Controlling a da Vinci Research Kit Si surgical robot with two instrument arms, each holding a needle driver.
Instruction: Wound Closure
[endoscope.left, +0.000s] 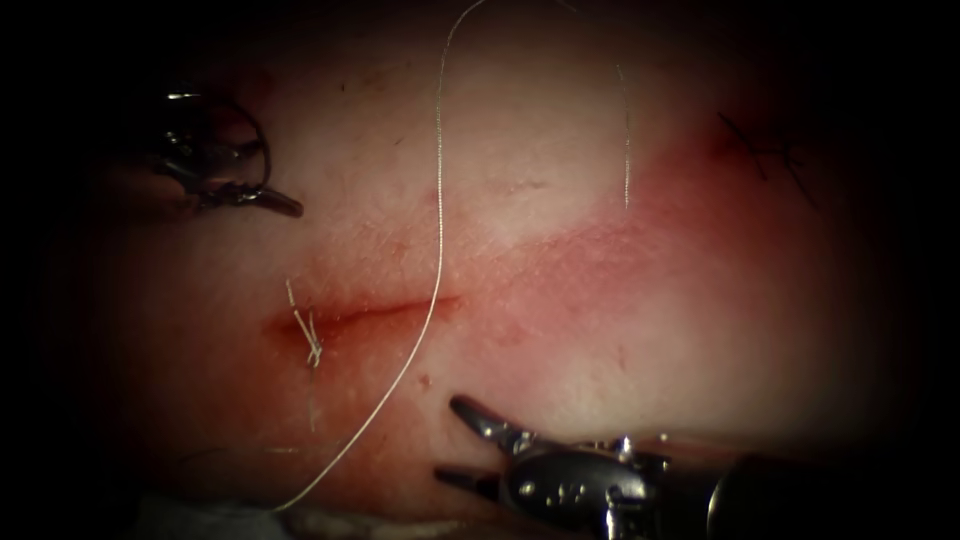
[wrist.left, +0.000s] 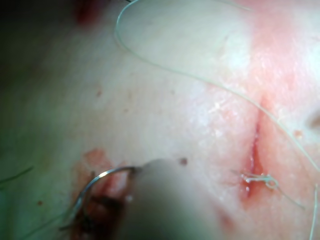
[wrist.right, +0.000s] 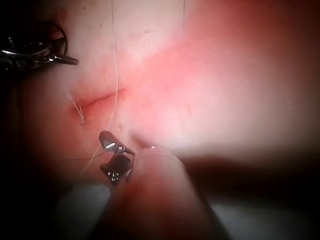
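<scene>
Bench practice, wound closure: your left tool (endoscope.left: 235, 190) sits at the upper left of the endoscope frame, well clear of the cut (endoscope.left: 365, 312), jaws closed on the curved needle (endoscope.left: 250, 135). The needle is out of the tissue (endoscope.left: 560, 150); its arc rises above the jaws and curves back down beside them, and the left wrist view suggests the grip lies near one end of the curve, though which end you cannot tell. Its long axis runs roughly up and down the frame, bowing toward the right.

Your right tool (endoscope.left: 462, 445) waits at the lower centre, below the cut, jaws spread and holding nothing, tips pointing toward the frame's left.

The thread (endoscope.left: 438, 220) drops from the top centre, crosses the right end of the cut and trails off to the lower left, passing just left of the open jaws. A tied stitch with short cut ends (endoscope.left: 310, 335) closes the left end of the cut, which runs nearly level across the frame with red fluid (endoscope.left: 620, 250) staining the tissue around it.

Judged from this, one stitch is finished and the needle is staged for another; the next bite calls for the point to face the open right stretch squarely.
</scene>
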